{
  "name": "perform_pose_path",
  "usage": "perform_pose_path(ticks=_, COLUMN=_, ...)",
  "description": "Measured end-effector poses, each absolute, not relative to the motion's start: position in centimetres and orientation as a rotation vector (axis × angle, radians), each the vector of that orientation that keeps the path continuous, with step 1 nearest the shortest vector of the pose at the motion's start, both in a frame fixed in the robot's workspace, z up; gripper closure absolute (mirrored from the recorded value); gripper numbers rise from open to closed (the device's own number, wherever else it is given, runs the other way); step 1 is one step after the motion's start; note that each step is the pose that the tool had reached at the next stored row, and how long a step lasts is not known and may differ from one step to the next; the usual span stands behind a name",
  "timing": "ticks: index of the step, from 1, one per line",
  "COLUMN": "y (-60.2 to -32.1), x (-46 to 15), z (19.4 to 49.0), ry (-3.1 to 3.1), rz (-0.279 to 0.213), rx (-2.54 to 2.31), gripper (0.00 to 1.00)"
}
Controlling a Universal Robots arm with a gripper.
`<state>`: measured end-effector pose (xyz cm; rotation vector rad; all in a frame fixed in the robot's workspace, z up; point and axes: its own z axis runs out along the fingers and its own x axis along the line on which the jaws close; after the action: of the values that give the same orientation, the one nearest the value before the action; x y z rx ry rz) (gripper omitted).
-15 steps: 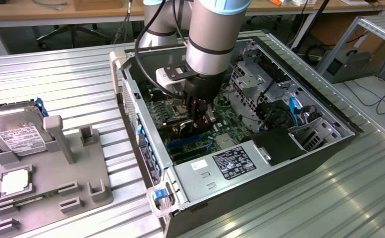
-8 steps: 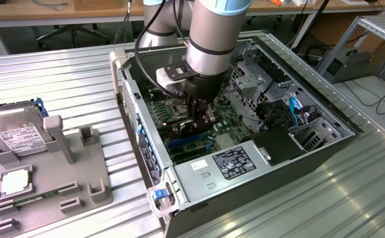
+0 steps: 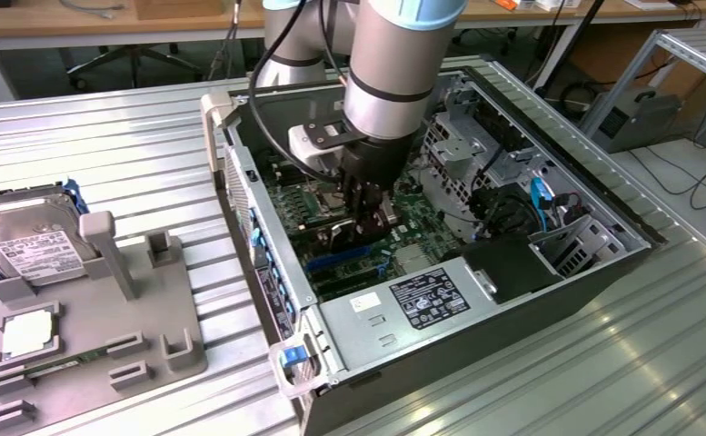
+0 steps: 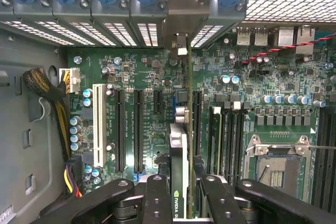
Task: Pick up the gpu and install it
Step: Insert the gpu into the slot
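The gpu (image 4: 179,148) is a thin dark card seen edge-on, standing upright over the green motherboard (image 4: 152,77) inside the open computer case (image 3: 246,195). Its silver bracket (image 4: 178,43) reaches the row of vented slot covers at the case's rear wall. The card runs along the motherboard's long expansion slots, beside two black ones (image 4: 138,129); whether it is seated I cannot tell. My gripper (image 4: 181,184) is shut on the gpu, one black finger (image 4: 156,192) on each side. In the exterior view the gripper (image 3: 365,211) reaches down into the middle of the case.
A white slot (image 4: 98,124), a yellow-black cable bundle (image 4: 52,108) and the bare CPU socket (image 4: 275,169) flank the card. Power supply (image 3: 432,295) and drive cage (image 3: 474,145) border the gripper. At the exterior view's left, a grey fixture (image 3: 98,327) holds a hard drive (image 3: 32,245).
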<state>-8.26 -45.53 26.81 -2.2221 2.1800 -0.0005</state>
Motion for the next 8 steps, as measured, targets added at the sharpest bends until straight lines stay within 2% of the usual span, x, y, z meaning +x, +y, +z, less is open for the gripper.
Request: perform_pose_path(ticks=8, y=-45.55, x=-8.26, z=26.81, ry=2.182, rz=-0.001, rx=-2.220, gripper=0.73)
